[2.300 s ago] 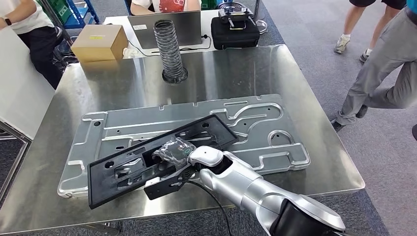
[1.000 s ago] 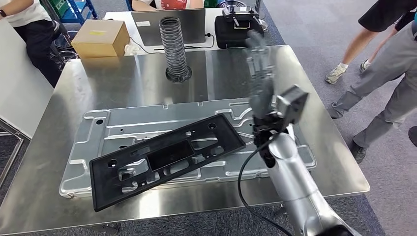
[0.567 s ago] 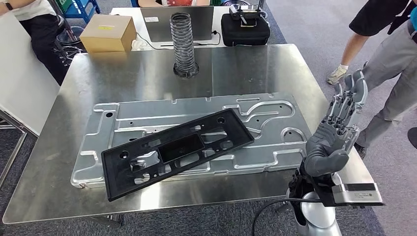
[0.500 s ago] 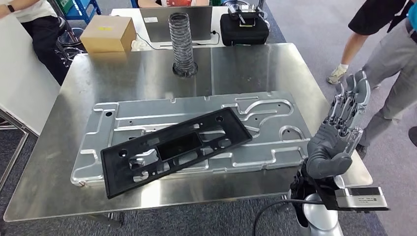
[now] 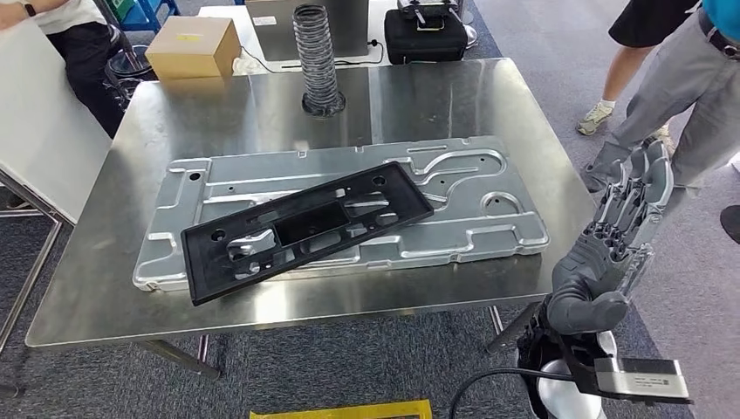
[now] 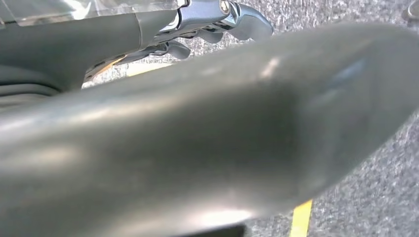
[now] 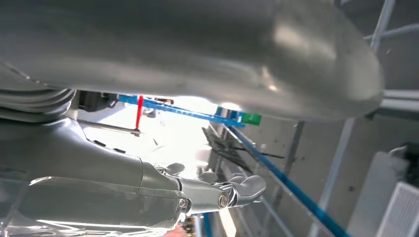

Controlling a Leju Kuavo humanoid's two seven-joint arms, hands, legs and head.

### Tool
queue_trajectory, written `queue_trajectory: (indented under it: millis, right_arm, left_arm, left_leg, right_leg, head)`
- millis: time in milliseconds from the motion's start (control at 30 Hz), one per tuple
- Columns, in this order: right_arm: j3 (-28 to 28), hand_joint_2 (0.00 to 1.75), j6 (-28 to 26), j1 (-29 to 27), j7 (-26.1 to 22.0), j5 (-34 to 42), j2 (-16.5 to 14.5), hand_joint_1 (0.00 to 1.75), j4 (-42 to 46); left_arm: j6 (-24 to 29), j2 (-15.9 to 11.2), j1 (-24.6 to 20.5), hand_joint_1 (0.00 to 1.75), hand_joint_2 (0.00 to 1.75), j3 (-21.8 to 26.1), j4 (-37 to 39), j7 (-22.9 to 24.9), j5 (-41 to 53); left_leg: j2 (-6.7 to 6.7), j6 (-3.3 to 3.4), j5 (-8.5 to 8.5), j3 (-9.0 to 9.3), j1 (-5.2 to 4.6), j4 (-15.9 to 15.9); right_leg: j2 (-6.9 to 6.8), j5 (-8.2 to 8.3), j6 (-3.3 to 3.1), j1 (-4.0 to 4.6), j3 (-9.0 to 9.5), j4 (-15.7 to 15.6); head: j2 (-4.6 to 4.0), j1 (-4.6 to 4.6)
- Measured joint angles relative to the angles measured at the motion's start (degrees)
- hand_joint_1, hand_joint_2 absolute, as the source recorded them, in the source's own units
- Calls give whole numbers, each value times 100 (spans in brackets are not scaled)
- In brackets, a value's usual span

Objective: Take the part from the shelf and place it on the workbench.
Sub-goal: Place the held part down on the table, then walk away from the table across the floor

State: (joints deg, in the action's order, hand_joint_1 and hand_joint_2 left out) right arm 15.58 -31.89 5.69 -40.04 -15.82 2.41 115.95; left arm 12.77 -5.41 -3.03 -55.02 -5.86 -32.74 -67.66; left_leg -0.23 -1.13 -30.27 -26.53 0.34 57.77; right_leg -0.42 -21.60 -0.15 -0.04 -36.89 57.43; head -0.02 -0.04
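Observation:
The long black plastic part (image 5: pixel 305 229) lies flat and slanted on a stamped silver plate (image 5: pixel 489 218) on the steel workbench (image 5: pixel 419 96). My right hand (image 5: pixel 611 253) is raised past the bench's right front corner, fingers straight and spread, holding nothing, well clear of the part. In the right wrist view the right hand (image 7: pixel 148 182) reaches out with its fingers (image 7: pixel 232 192) apart and nothing in them. In the left wrist view my left hand (image 6: pixel 197 143) hangs over grey carpet, thumb close to the lens, fingers (image 6: pixel 222 15) loose and holding nothing.
A coiled metal hose (image 5: pixel 316 61) stands at the bench's far edge. Behind it are a cardboard box (image 5: pixel 194 48) and a black case (image 5: pixel 425 39). A person (image 5: pixel 689 78) stands close at the right, another person (image 5: pixel 61 35) at far left. A white panel (image 5: pixel 35 148) borders the left side.
My right hand let go of the black part, rose and drew back to the right of the bench. The camera has pulled back, so the bench sits higher in the picture.

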Motion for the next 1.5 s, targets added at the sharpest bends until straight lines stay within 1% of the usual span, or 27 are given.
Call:
queue_trajectory:
  millis: [100,133,200,267,300,333,400,467,500,567,633,667,767,800,867,933,1000,1033,1100,1133,1200,1267,1300,1333,1400,1433,1500]
  right_arm:
    - [56,0,17,-3,1,15,32,0,-30]
    - [59,0,20,-2,2,34,50,0,-51]
    - [52,0,33,-3,5,85,92,0,-100]
    - [24,0,58,-15,8,121,129,0,-151]
    - [4,0,75,-27,9,127,146,0,-178]
    - [-16,0,88,-39,9,128,162,0,-200]
    - [-48,0,107,-56,9,128,184,0,-234]
    - [-72,0,109,-60,7,110,197,0,-251]
    - [-84,0,109,-69,7,86,201,0,-256]
    - [-143,0,102,-111,5,-12,204,0,-281]
    - [-257,0,74,-195,8,-113,204,0,-335]
    - [-327,0,49,-251,10,-153,204,0,-369]
    - [-591,0,-55,-486,11,-281,204,0,-510]
    - [-695,0,-105,-585,11,-335,203,0,-582]
    - [-902,0,-214,-778,11,-437,202,0,-757]
    - [-1092,0,-287,-924,11,-506,196,0,-924]
    - [-1264,0,-333,-1023,25,-583,181,0,-1049]
    - [-1344,0,-359,-1065,55,-644,169,0,-1112]
    - [-1502,0,-439,-1172,159,-823,128,0,-1272]
    - [-1587,0,-481,-1243,222,-927,103,0,-1379]
    - [-1776,0,-535,-1381,348,-1134,44,0,-1646]
    - [-1996,0,-573,-1451,444,-1366,-48,0,-2057]
    - [-2103,0,-592,-1472,465,-1477,-103,0,-2297]
    - [-2204,0,-609,-1494,472,-1568,-157,0,-2532]
    - [-2364,0,-606,-1517,535,-1695,-240,0,-2895]
    - [-2433,0,-594,-1503,605,-1757,-275,0,-3053]
    - [-2610,0,-574,-1390,719,-1878,-332,0,-3577]
  left_arm:
    - [59,23,22,0,0,97,0,-25,1]
    - [68,35,30,0,0,121,0,-35,0]
    - [65,57,36,0,0,151,0,-52,-1]
    - [53,62,43,0,0,162,0,-58,-1]
    - [49,63,50,0,0,164,0,-56,-1]
    - [48,64,56,0,0,165,0,-52,-1]
    - [49,65,65,0,0,165,0,-45,-1]
    - [49,77,64,0,0,165,0,-38,-1]
    - [48,84,64,0,0,165,0,-35,-2]
    - [36,94,68,0,0,165,1,-35,-4]
    - [11,96,75,0,0,164,11,-45,-5]
    - [-7,100,80,0,0,163,17,-50,-4]
    - [-53,112,90,0,0,156,28,-50,-3]
    - [-64,112,93,0,0,151,31,-48,-3]
    - [-83,111,99,0,0,137,37,-39,-3]
    - [-96,110,100,0,0,122,39,-33,-4]
    - [-105,110,87,0,0,113,40,-33,-5]
    - [-111,110,80,0,0,107,40,-35,-4]
    - [-131,111,83,0,0,83,42,-41,-3]
    - [-146,112,86,0,0,61,42,-45,-3]
    - [-179,114,92,0,0,8,42,-51,-3]
    - [-215,113,91,0,0,-42,42,-52,-3]
    - [-228,112,91,0,0,-65,42,-50,-4]
    - [-238,112,91,0,0,-89,42,-49,-4]
    - [-251,112,91,0,0,-138,42,-43,-4]
    - [-258,112,89,0,0,-159,42,-37,-4]
    - [-291,111,71,0,0,-214,42,-22,-4]
  left_leg:
    - [5,135,47,-15,-18,-162]
    - [19,181,107,-61,-13,-169]
    - [49,254,249,-200,-3,-182]
    - [56,283,394,-384,-17,-170]
    - [58,284,467,-482,-26,-159]
    - [58,279,535,-585,-33,-143]
    - [58,263,654,-776,-46,-105]
    - [55,231,757,-901,-62,-73]
    - [55,206,810,-928,-64,-72]
    - [57,140,920,-951,-49,-97]
    - [52,72,891,-989,-30,-72]
    - [47,44,729,-1033,-25,36]
    - [39,-32,-132,-1266,8,983]
    - [40,-55,-279,-1309,19,1334]
    - [41,-86,-149,-1167,37,1578]
    - [38,-94,124,-655,55,1047]
    - [22,-59,47,-83,42,220]
    - [12,-22,-37,69,30,-37]
    - [7,82,-39,70,5,-161]
    - [17,132,23,27,6,-170]
    - [39,225,174,-112,15,-191]
    - [54,270,314,-283,10,-185]
    - [57,275,384,-373,3,-177]
    - [59,274,455,-469,-4,-165]
    - [60,257,583,-668,-18,-128]
    - [60,243,639,-755,-23,-110]
    - [61,198,746,-873,-37,-81]
  right_leg:
    - [2,112,107,-15,-29,-2]
    - [11,30,139,-24,-63,56]
    - [29,-447,190,-43,-216,481]
    - [29,-995,226,-55,-393,1228]
    - [29,-1098,235,-60,-421,1525]
    - [29,-1060,233,-63,-364,1653]
    - [29,-777,193,-61,42,1299]
    - [25,-739,122,-33,681,432]
    - [22,-780,93,-12,898,95]
    - [15,-809,48,25,1017,-179]
    - [-11,-686,-21,10,946,-226]
    - [-26,-610,-55,-4,895,-251]
    - [-48,-391,-97,-14,646,-263]
    - [-51,-319,-89,-15,543,-250]
    - [-57,-185,-57,-25,326,-205]
    - [-56,-77,-9,-40,127,-129]
    - [-54,13,56,-38,-11,-47]
    - [-55,63,92,-34,-41,-27]
    - [-54,175,169,-39,-59,-50]
    - [-44,150,204,-52,-85,-37]
    - [-21,-225,261,-73,-209,244]
    - [-10,-844,302,-82,-398,949]
    - [-9,-1033,317,-84,-463,1327]
    - [-8,-1082,323,-86,-466,1594]
    - [-7,-864,305,-86,-189,1551]
    - [-7,-731,283,-83,79,1259]
    - [-7,-747,213,-56,757,355]
  head:
    - [0,-14]
    - [0,-8]
    - [-1,12]
    - [-1,25]
    - [-1,24]
    - [-1,24]
    - [-1,24]
    - [0,20]
    - [0,18]
    - [-1,40]
    - [-1,62]
    - [-1,47]
    - [-1,6]
    - [-1,5]
    - [-1,-1]
    - [-1,-3]
    - [0,1]
    - [0,-5]
    - [0,-14]
    - [-1,-22]
    - [-1,-5]
    - [-1,13]
    - [-1,14]
    - [-1,13]
    - [-1,13]
    - [-1,13]
    - [1,14]
